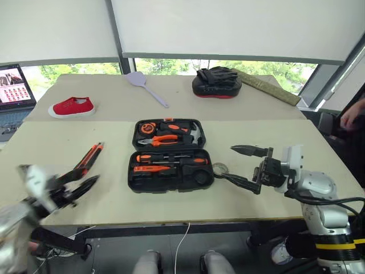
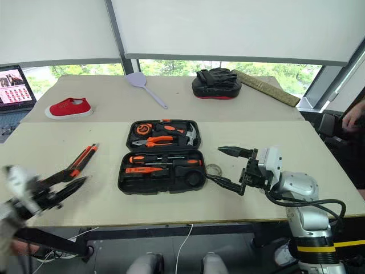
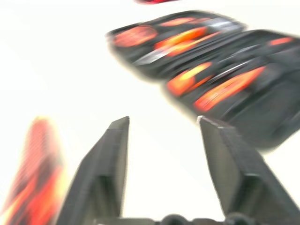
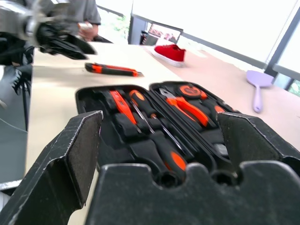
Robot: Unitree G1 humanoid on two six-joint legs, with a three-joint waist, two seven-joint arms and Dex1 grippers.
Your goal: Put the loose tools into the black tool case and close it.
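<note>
left eye view: the black tool case (image 1: 171,154) lies open mid-table, rigid, best closed by its lid edge. utility knife (image 1: 88,158) lies left, light, stiff; grip mid-handle. left gripper (image 1: 77,182) and right gripper (image 1: 242,165) gape, empty.

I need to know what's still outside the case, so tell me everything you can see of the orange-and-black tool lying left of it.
The orange-and-black tool is slim and elongated, looks plastic-bodied, and seems to be the utility knife. It lies flat on the tan table, angled, apart from the open black tool case. The left end effector is beside its near end; contact is unclear.
</note>
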